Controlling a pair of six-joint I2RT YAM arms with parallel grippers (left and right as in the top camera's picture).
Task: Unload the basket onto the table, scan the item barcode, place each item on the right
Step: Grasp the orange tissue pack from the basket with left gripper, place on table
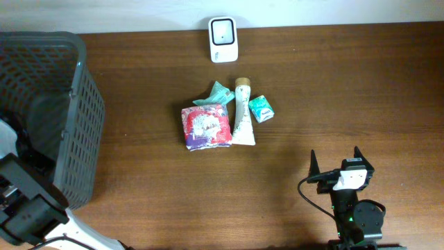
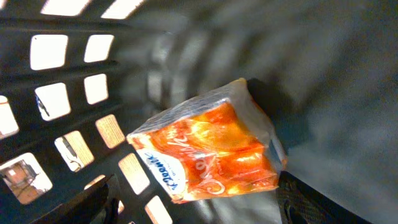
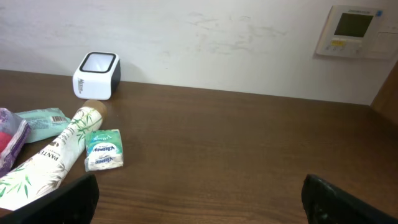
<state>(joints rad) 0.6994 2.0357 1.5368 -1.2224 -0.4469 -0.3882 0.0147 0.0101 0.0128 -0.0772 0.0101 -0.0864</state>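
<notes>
Left claw (image 2: 205, 199) is down inside the basket (image 1: 84, 118). Its jaws stand apart on either side of the orange packet (image 2: 211, 149), and we see no clamp on it, so we call it released. The wrist view is blurred, so whether a finger touches the packet is unclear.

We judge the step as a drop-off into the basket, with the next item still to fetch. To do it well:
- Rise straight up, keep the fingers off the mesh wall and do not drag the packet along.
- Pick one item from the pile, not two. They lie touching, so approach from a free edge.
- Turn the barcode face toward the scanner (image 1: 223, 39) window and hold it steady.

Right claw (image 1: 336, 167) is spread wide and holds nothing. It sits at the near right of the table (image 1: 361, 83), well apart from the pile.

Containers:
- The basket at the left edge holds the orange packet, lying tilted on the floor near the mesh wall. Nothing else shows in the wrist view, and the rest of the inside is dark from overhead.
- Nothing else is a container.

Unscanned items, we guess, sit mid-table below the scanner:
- red-purple pack (image 1: 206, 126)
- white tube (image 1: 242, 114), touching the pack's right side
- small green tissue pack (image 1: 261, 108), just beside the tube
- teal packet (image 1: 216, 93), at the pack's top edge
</notes>
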